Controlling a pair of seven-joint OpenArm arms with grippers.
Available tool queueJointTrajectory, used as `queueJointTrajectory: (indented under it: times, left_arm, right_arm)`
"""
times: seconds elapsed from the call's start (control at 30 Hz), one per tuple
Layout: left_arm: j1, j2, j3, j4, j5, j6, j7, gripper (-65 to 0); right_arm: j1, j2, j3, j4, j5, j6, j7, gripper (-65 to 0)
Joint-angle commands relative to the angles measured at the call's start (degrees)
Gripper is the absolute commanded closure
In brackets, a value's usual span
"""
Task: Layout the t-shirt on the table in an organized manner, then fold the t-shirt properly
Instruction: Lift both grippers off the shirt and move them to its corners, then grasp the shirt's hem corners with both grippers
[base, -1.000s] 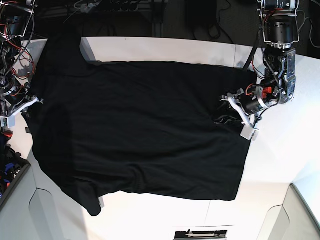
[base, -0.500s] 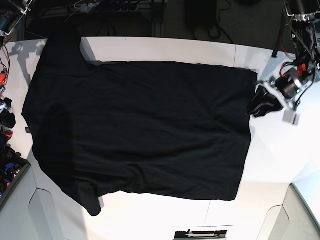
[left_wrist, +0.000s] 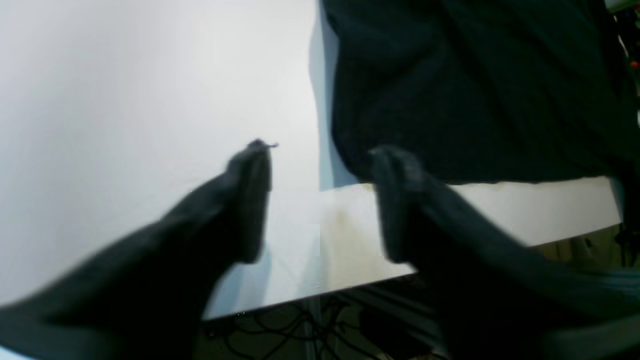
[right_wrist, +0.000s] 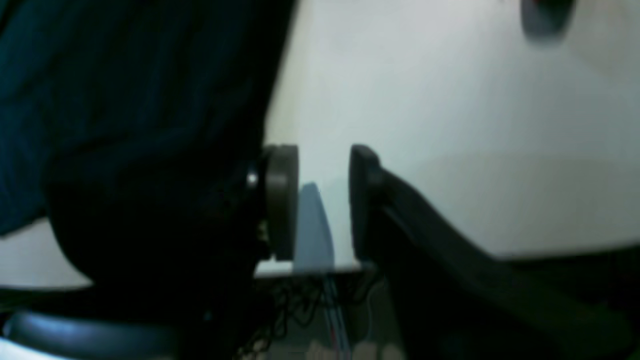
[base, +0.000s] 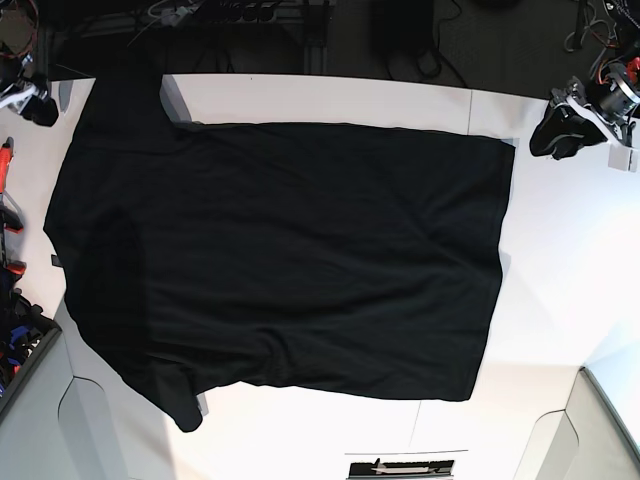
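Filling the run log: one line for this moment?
t-shirt: flat, back up | left claw: open, empty | right claw: open, empty

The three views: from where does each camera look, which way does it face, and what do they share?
Base: overhead, looking down on the shirt spread on the table; both grippers at its far corners.
Left wrist: behind the left gripper, facing the shirt's edge; open fingers show.
Right wrist: behind the right gripper, facing the table edge; parted fingers show.
Shared: shirt and table.
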Motion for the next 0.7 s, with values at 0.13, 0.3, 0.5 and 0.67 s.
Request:
queueJointTrajectory:
  times: [0.13,0.3,0.5,0.67]
  left_arm:
    - [0.42,-0.81,-0.46,0.9,-1.36,-0.54,-0.83,-38.7]
    - [0.46,-0.79,-0.46,0.9,-1.18,-0.54,-0.48,-38.7]
    - [0.35,-0.81,-0.2,0.9,1.09,-0.54,-1.84,-38.7]
    - [-0.94,-0.79,3.41,0.9,5.11,-0.54,-4.09,-38.7]
  right_arm:
    - [-3.21,1.22,0.52,0.81,2.25,0.63,0.2,-18.0]
    - [-3.96,1.25,0.52,0.85,2.27,0.63,-0.09,-18.0]
    - [-3.93,0.55,0.52,0.92,2.34,0.63,-0.13,-18.0]
    - [-3.93,-1.7,0.5,0.92,2.56,0.85,-0.22,-18.0]
